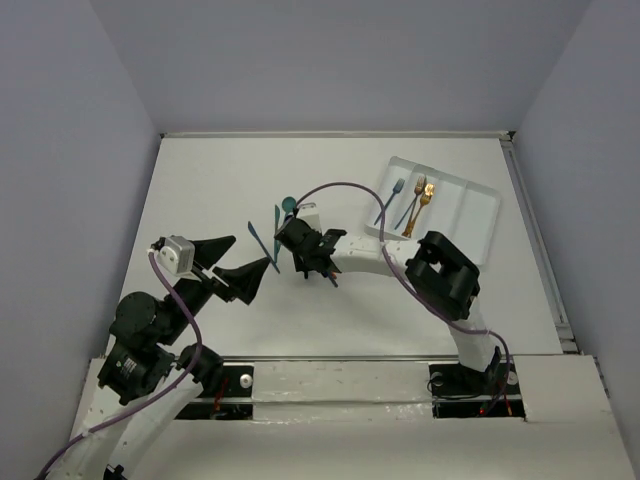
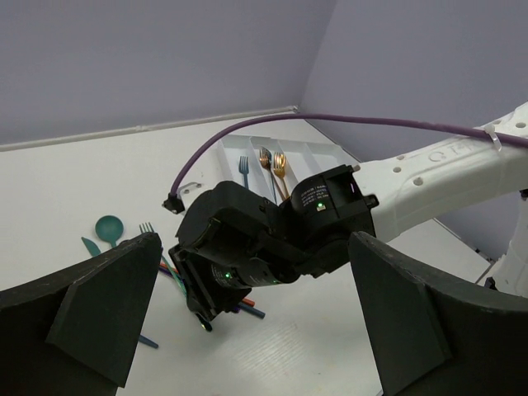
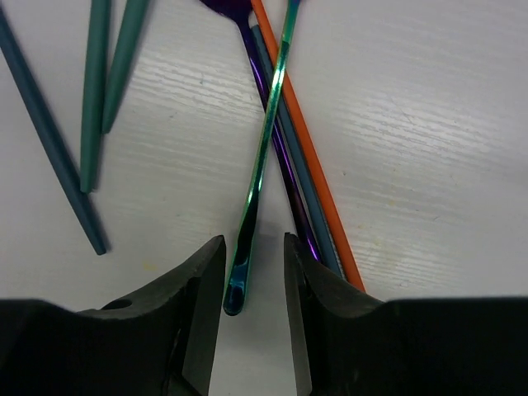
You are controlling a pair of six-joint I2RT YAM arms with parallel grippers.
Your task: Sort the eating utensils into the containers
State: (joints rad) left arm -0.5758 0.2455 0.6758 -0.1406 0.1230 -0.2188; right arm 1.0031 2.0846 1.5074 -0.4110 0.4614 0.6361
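Observation:
A pile of loose utensils (image 1: 280,225) lies mid-table: teal spoon (image 2: 109,227), fork (image 2: 147,228), teal knife (image 1: 262,240). My right gripper (image 3: 254,256) points down at the handle ends, jaws narrowly open on either side of the tip of an iridescent green-blue handle (image 3: 262,148), which lies beside the left finger. Purple (image 3: 285,177), blue-grey (image 3: 307,198) and orange (image 3: 318,173) handles run under the right finger (image 3: 313,289). The white divided tray (image 1: 470,205) holds a blue fork (image 1: 392,200) and gold utensils (image 1: 420,205). My left gripper (image 1: 252,252) hovers wide open and empty beside the right gripper (image 1: 296,255).
Two teal handles (image 3: 103,91) and a dark blue handle (image 3: 54,157) lie left of the right gripper. A purple cable (image 2: 346,120) arcs over the right arm (image 2: 445,177). Grey walls enclose the table on the far, left and right sides.

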